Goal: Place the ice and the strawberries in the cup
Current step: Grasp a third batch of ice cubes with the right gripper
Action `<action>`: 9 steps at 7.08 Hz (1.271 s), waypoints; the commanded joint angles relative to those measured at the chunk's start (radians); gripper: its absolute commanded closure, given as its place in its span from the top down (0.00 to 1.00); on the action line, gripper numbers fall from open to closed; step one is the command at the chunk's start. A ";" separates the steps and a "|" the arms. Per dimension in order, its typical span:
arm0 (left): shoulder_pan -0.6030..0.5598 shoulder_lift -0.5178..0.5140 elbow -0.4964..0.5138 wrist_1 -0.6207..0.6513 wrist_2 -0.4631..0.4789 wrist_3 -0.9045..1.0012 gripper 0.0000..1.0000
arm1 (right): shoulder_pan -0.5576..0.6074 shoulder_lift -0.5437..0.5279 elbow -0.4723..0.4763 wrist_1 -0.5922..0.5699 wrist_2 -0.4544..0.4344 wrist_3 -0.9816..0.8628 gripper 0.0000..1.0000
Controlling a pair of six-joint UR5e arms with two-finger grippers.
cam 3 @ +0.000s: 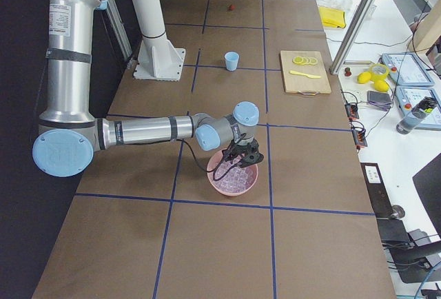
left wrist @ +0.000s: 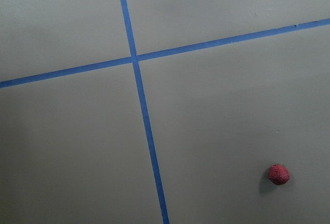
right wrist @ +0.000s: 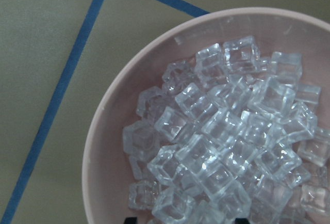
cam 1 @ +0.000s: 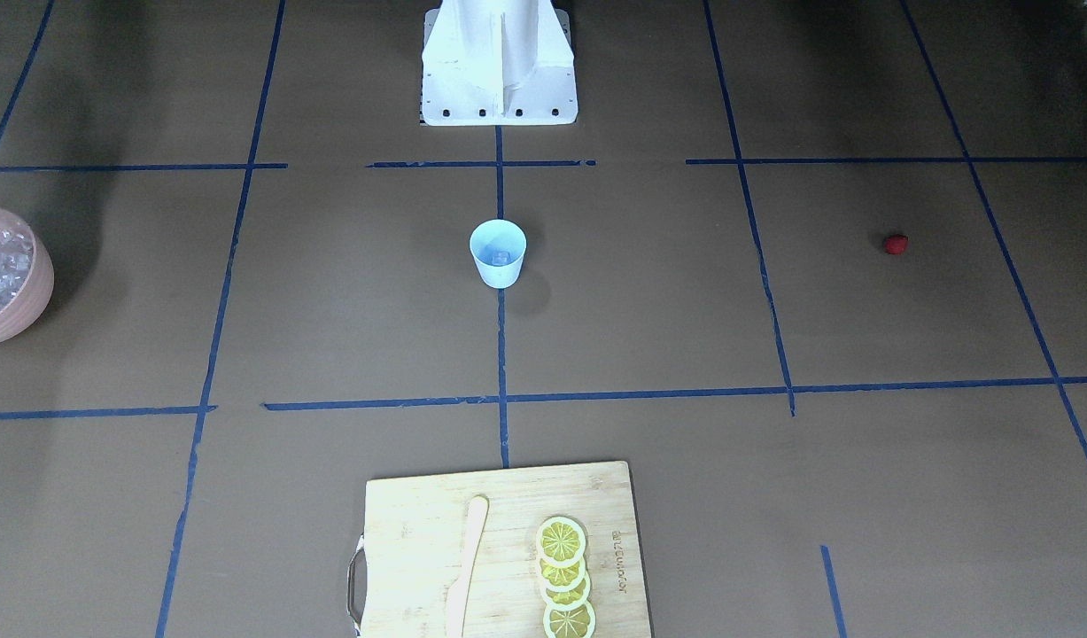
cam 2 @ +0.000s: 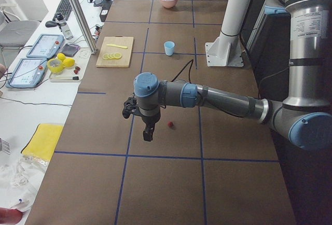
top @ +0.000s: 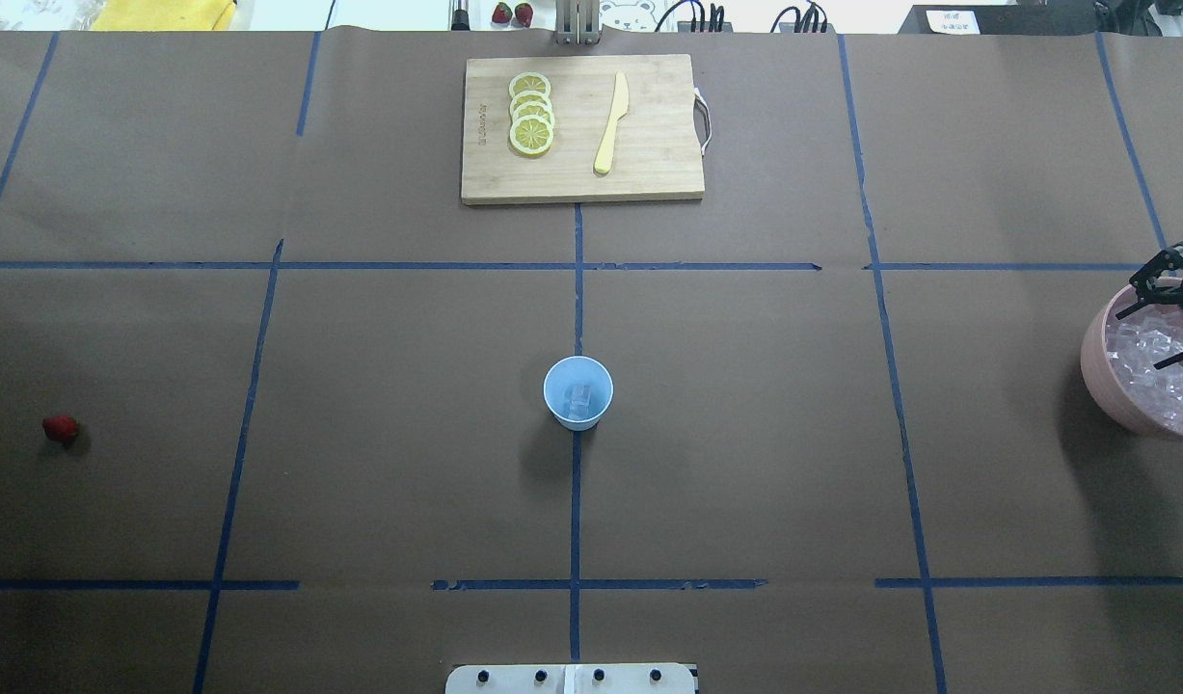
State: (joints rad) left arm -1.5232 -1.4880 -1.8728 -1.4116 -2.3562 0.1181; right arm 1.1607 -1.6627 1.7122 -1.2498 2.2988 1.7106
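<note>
Brown paper-covered desk [top: 745, 434] with a blue tape grid; the cup [cam 1: 500, 273] stands upright at its middle, on a tape line. White robot base mount [cam 1: 499, 80] is on the robot's side of the cup. Left arm [cam 2: 223, 99] reaches out well to the cup's left; right arm [cam 3: 138, 131] reaches out well to the cup's right. Wooden cutting board [top: 649, 164] lies on the far side of the cup from the robot, well apart from it. Pink bowl [top: 1097, 371] sits far to the cup's right, at the desk edge in the overhead view. Pale knife [top: 610, 123] and overlapping lemon slices [top: 531, 114] lie on the board. Right tool [top: 1172, 326] hangs over the bowl, fingers spread apart, gripping nothing. Left tool [cam 2: 141, 124] hangs above the desk far left of the cup, near the berry and not touching it; cannot tell if its fingers are apart or together. Ice [right wrist: 227, 131] fills the bowl in a heap, and at least one cube lies inside the cup. Strawberry [top: 60, 427] lies alone on bare desk, far to the cup's left.
</note>
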 commanded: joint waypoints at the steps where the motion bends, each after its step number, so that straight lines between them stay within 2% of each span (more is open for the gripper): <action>1: 0.000 0.000 0.001 -0.001 0.000 0.000 1.00 | -0.013 0.001 -0.006 0.001 -0.002 0.000 0.69; 2: 0.000 0.000 0.001 -0.001 -0.017 0.000 1.00 | -0.013 -0.002 -0.006 0.003 -0.002 -0.002 0.60; 4: 0.000 0.000 0.001 -0.001 -0.021 -0.001 1.00 | -0.013 -0.015 -0.006 0.038 -0.001 -0.006 0.16; 5: 0.000 0.000 0.001 -0.001 -0.021 0.000 1.00 | -0.013 -0.035 -0.009 0.093 0.001 -0.003 0.04; 7: 0.000 0.002 0.004 0.000 -0.021 -0.001 1.00 | -0.012 -0.035 -0.003 0.110 0.004 0.004 0.00; 9: 0.000 0.012 0.001 0.000 -0.032 -0.001 1.00 | -0.004 -0.078 0.083 0.101 0.008 0.001 0.00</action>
State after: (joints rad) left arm -1.5232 -1.4803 -1.8708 -1.4113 -2.3806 0.1168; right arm 1.1529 -1.7102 1.7439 -1.1442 2.3047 1.7139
